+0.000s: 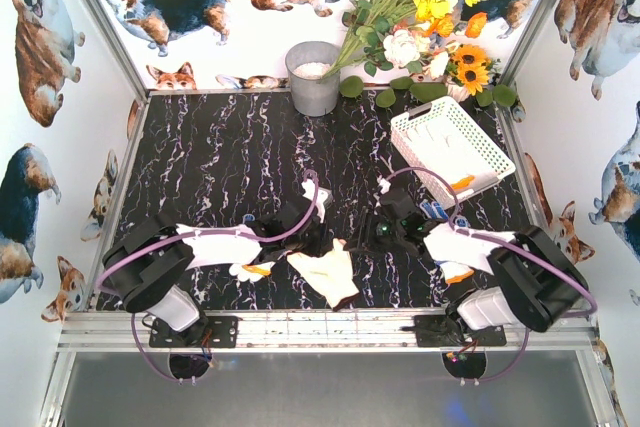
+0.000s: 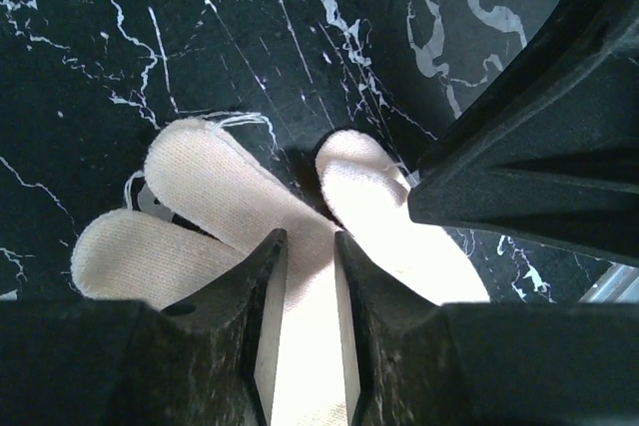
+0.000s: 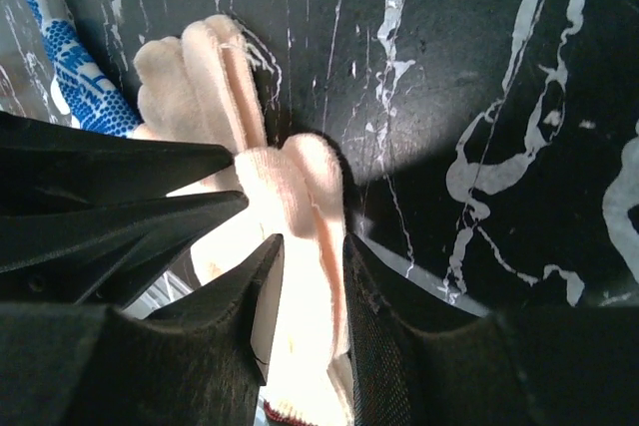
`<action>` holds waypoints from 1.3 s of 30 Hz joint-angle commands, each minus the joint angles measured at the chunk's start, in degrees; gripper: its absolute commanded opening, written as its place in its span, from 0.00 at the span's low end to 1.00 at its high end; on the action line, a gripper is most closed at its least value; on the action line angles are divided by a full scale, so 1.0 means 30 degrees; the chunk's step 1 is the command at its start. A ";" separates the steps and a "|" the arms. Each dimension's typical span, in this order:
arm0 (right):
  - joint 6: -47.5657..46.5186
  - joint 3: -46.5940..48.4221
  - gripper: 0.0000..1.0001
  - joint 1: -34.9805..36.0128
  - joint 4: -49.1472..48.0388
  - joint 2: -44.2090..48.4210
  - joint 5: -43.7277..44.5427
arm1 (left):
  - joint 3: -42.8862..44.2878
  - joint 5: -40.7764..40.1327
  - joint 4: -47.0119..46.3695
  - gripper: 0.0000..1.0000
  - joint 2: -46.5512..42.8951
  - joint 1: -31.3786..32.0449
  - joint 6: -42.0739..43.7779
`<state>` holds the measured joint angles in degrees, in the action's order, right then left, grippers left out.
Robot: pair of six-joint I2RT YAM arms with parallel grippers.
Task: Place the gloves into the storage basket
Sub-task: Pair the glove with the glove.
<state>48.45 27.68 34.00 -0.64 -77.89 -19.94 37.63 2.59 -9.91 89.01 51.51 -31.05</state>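
With left gripper and right gripper closing on the same cream glove (limp, light), pinch mid-palm; expect droop.

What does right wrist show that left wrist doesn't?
Only right wrist: a blue-dotted glove at the upper left edge, beside the cream glove that the right gripper is closing on. A dark red edge shows on that glove's cuff at the bottom.
Both: the black marble table and the same pale knit glove between that arm's closing fingers.
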 commanded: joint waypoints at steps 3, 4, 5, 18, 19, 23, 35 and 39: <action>-0.0232 0.1173 0.32 -0.0024 -0.2303 -0.1353 -0.0690 | -0.0442 -0.0068 -0.0775 0.19 0.0407 -0.0147 -0.0099; -0.0239 0.1287 0.32 -0.0024 -0.2356 -0.1490 -0.0791 | -0.0516 -0.0072 -0.0795 0.19 0.0471 -0.0173 -0.0083; -0.0240 0.1359 0.32 -0.0010 -0.2425 -0.1588 -0.0881 | -0.0591 -0.0050 -0.0797 0.18 0.0537 -0.0202 -0.0092; -0.0168 0.1320 0.24 -0.0019 -0.2280 -0.1247 -0.1068 | -0.0736 -0.0044 -0.0607 0.18 0.0732 -0.0360 0.0008; -0.0154 0.1298 0.24 -0.0005 -0.2243 -0.1144 -0.1110 | -0.0714 -0.0039 -0.0594 0.18 0.0738 -0.0379 0.0004; -0.0123 0.1290 0.21 0.0033 -0.2035 -0.0684 -0.1141 | -0.0679 -0.0072 -0.0508 0.17 0.0754 -0.0382 0.0022; -0.0123 0.1582 0.20 0.0034 -0.1558 0.0759 -0.1280 | -0.0589 -0.0080 -0.0300 0.17 0.0800 -0.0396 0.0053; -0.0257 0.1720 0.20 0.0034 -0.1037 0.1247 -0.1034 | -0.0618 -0.0124 -0.0249 0.17 0.0719 -0.0396 0.0068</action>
<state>48.23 29.87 34.02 -3.77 -77.21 -23.11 36.29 2.76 -12.27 90.08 50.92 -31.27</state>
